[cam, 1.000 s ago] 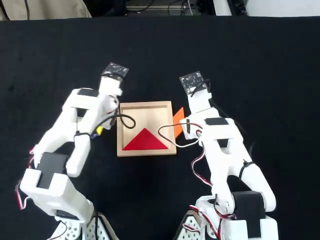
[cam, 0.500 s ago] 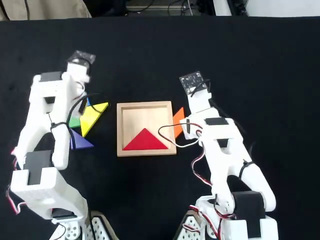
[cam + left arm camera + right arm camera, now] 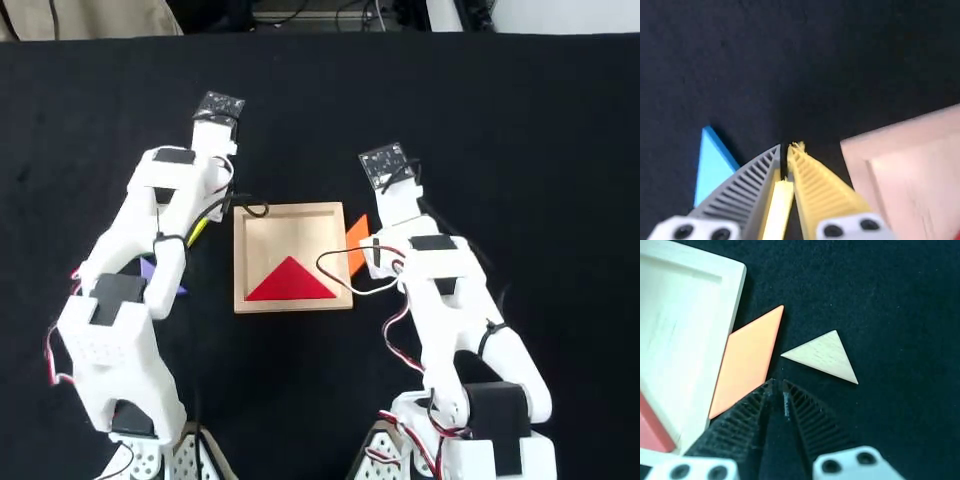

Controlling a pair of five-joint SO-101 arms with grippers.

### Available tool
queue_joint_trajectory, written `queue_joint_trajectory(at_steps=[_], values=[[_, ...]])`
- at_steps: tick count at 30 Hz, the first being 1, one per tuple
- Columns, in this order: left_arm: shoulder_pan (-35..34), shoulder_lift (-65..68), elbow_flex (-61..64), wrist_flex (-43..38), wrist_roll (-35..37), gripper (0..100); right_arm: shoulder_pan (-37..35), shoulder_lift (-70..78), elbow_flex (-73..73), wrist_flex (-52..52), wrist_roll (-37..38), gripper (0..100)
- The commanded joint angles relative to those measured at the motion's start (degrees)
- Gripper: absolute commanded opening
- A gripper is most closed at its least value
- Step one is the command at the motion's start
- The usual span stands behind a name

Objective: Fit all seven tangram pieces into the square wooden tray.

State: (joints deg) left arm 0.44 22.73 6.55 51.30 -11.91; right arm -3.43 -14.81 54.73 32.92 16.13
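The square wooden tray point(image 3: 290, 209) lies between the two arms with a red triangle point(image 3: 290, 281) inside, against its near wall. My left gripper point(image 3: 786, 150) is just off the tray's left edge point(image 3: 890, 141), shut on nothing; a strip of a yellow piece point(image 3: 197, 232) peeks out under the arm. A blue triangle point(image 3: 712, 164) lies beside it. My right gripper point(image 3: 776, 385) is shut and holds nothing, its tips at the edge of an orange parallelogram point(image 3: 747, 362) lying against the tray's right wall point(image 3: 733, 295). A bare wooden triangle point(image 3: 825, 356) lies close by.
A purple piece point(image 3: 176, 289) shows on the black table under the left arm, which covers the other loose pieces on that side. The orange parallelogram point(image 3: 356, 241) sits partly under the right arm point(image 3: 432, 262). Black table surrounds the tray.
The left arm swung out left, baring yellow, green, blue and purple pieces, then came back over them toward the tray's left edge. The right arm has not moved.
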Motion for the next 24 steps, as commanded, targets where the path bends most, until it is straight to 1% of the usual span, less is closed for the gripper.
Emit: queue_joint_trajectory(at_steps=[1, 10, 12, 16, 18, 21, 24], values=[[-0.7, 1.8, -4.5, -1.5, 0.5, 3, 0.7, -2.3, -0.3, -0.9, -0.1, 1.1], [-0.4, 2.9, -5.5, -1.5, 0.3, 3, 0.7, -2.3, -0.4, -0.9, -0.1, 1.1], [-0.1, 2.9, -4.4, -0.4, 0.3, 3, 0.7, -2.3, -0.4, -0.9, -0.1, 1.1], [0.6, 2.3, -5.2, 9.1, -0.6, 3, 0.7, -2.3, -0.6, -0.9, -0.1, 1.1], [0.9, 2.3, -5.8, 13.9, -4.1, 3, 0.6, -2.3, -0.6, -0.9, -0.1, 1.1], [1.6, 2.3, -5.0, 18.6, -7.6, 3, -0.2, -2.3, -0.5, -0.9, 0.0, 1.1], [1.5, 2.3, -4.4, 22.0, -9.1, 3, -0.2, -2.3, -0.4, -0.9, 0.0, 1.1]])
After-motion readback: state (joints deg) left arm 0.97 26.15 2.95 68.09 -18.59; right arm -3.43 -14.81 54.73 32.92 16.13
